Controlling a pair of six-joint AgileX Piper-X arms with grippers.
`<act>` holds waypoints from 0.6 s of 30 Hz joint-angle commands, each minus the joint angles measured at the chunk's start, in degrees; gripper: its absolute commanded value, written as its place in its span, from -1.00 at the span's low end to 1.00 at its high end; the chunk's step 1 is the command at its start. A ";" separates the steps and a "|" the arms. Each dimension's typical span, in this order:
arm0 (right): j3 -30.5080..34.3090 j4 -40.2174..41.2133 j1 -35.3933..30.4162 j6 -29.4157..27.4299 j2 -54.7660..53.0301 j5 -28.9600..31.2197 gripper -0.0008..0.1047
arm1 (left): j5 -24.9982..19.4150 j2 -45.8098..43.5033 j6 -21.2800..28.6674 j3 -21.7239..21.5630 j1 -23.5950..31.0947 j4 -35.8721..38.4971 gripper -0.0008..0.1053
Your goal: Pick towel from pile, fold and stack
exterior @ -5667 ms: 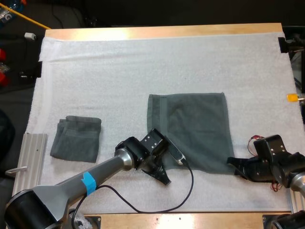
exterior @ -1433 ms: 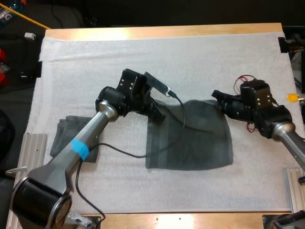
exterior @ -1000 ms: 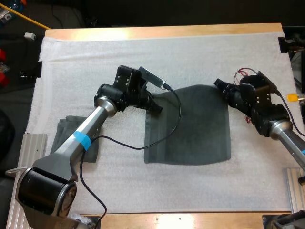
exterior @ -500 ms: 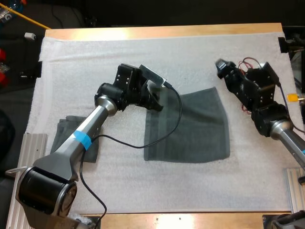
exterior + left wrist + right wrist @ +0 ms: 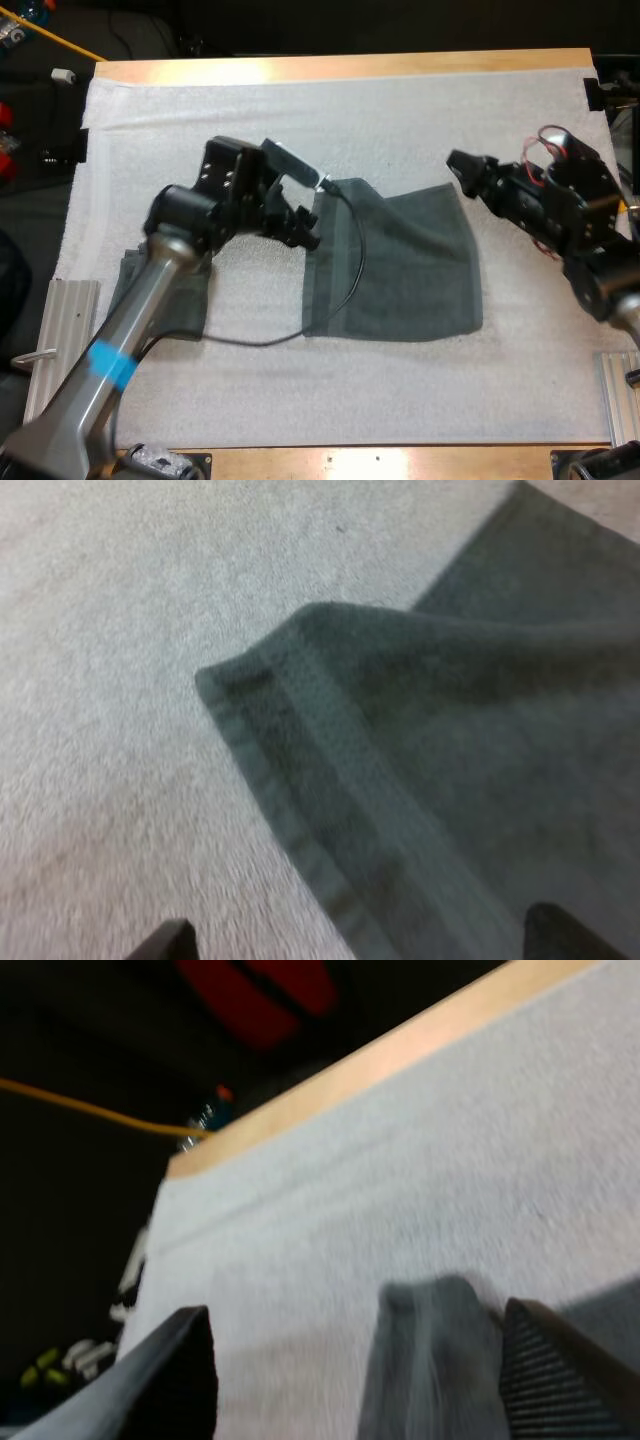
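Where the towel lies: the dark grey-green terry towel [image 5: 400,265] rests flat near the middle of the white textured mat [image 5: 300,110], between the two arms and touched by neither.
Towel shape: roughly square, with a stitched band along its left edge. Its far left corner humps up off the mat instead of lying flat.
Left claw: the left claw [image 5: 303,232] hovers just beside that raised corner. Its black fingers [image 5: 172,942] are spread wide and hold nothing.
Right claw: the right claw [image 5: 462,172] hangs near the far right corner, just past the towel's edge. It is also wide apart and empty.
Stack: a small folded grey-green towel [image 5: 190,315] lies at the left of the mat, partly under the left arm and well apart from the spread one.
Surroundings: the wooden tabletop [image 5: 350,65] shows as a pale rim beyond the mat's far side.
Step in hand: this looks like the pause before folding, with no fold laid down yet and both claws off the cloth.
Next move: probably a first fold. Each claw needs to come down on a corner of one edge, pinch the cloth, and carry that edge across evenly. The raised left corner may need pressing flat so the cloth does not slip.
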 commanded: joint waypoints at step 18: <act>-0.29 37.18 0.15 -6.03 -25.83 -0.65 0.14 | 4.68 -20.54 -5.69 -0.30 0.16 19.45 0.18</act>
